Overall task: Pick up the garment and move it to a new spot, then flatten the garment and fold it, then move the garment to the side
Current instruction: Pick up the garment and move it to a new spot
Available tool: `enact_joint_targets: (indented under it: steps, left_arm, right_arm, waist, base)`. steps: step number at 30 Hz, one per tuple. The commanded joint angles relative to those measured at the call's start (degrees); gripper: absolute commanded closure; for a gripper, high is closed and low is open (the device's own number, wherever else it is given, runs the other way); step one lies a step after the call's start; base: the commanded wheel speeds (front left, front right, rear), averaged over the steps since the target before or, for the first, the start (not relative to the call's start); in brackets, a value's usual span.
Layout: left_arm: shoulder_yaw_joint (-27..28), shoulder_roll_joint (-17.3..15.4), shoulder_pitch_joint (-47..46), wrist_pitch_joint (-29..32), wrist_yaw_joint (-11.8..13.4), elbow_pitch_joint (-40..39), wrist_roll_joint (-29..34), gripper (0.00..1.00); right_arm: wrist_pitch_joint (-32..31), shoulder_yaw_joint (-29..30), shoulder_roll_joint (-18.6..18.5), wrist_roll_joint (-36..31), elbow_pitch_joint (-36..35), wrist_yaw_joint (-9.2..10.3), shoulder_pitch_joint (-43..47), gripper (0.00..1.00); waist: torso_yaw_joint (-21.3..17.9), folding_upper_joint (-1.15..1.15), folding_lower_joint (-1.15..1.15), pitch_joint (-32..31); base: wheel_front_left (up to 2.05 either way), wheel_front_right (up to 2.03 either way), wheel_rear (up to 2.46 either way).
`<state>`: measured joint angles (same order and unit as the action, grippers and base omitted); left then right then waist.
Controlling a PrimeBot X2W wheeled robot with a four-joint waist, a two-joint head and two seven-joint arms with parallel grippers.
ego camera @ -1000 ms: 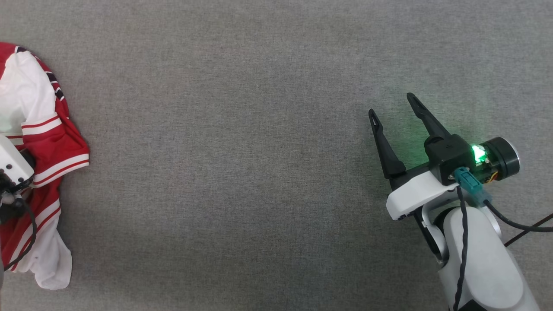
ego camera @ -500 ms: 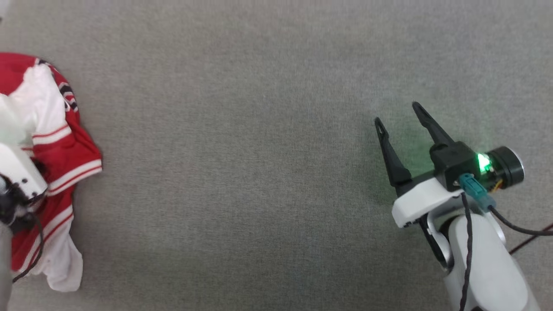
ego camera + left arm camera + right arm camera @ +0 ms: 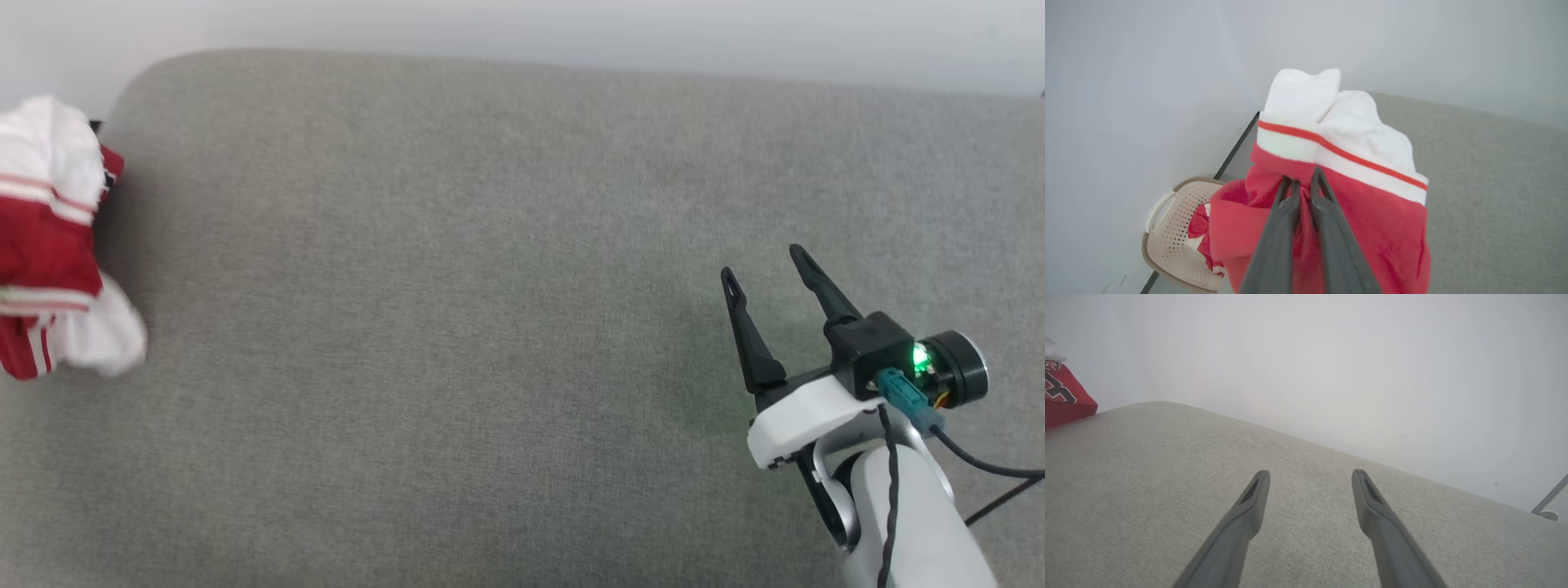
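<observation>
Left wrist view is showing the left pincer (image 3: 1301, 176) clamping a red fold of the garment (image 3: 1355, 212) over the desk's (image 3: 490, 327) far-left corner, probably for carrying it to a new spot, while the right pincer (image 3: 761, 261) is hovering open and empty near the right edge.

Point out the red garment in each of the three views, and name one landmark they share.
Head view: garment at the far left edge, bunched up.
Left wrist view: garment in the middle, pinched by the shut left gripper.
Right wrist view: garment as a red corner at the upper left edge.
Shared landmark: the grey padded surface, meeting the pale wall.
</observation>
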<state>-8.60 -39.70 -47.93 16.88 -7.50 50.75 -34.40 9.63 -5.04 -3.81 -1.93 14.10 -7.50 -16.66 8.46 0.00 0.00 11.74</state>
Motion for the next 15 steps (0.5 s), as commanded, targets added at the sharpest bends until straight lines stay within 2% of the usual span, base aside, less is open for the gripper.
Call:
enact_joint_targets:
  steps: [1, 8, 15]
  left_arm:
    - [-0.24, -0.34, -0.55, -0.01, 0.17, -0.87, -0.20, 1.00]
    - [-1.99, -3.99, -0.55, 4.25, 0.60, -14.03, 0.02, 1.00]
    - [-1.98, -6.64, 2.08, 10.58, 3.12, -29.02, -0.41, 1.00]
  right_arm:
    - [0.34, 0.24, 0.17, 0.51, 0.06, 0.02, 0.84, 0.00]
    - [1.50, 1.10, 0.70, 0.89, 0.60, 0.02, 1.45, 0.00]
    - [2.48, 2.53, 0.85, 1.15, 0.57, 0.02, 1.93, 0.00]
  waist:
    - [0.33, 0.00, 0.00, -1.06]
    - [-0.21, 0.00, 0.00, -4.13]
    - [-2.66, 0.00, 0.00, -5.96]
  base:
    - [0.00, 0.00, 0.00]
    - [0.00, 0.00, 0.00]
    - [0.00, 0.00, 0.00]
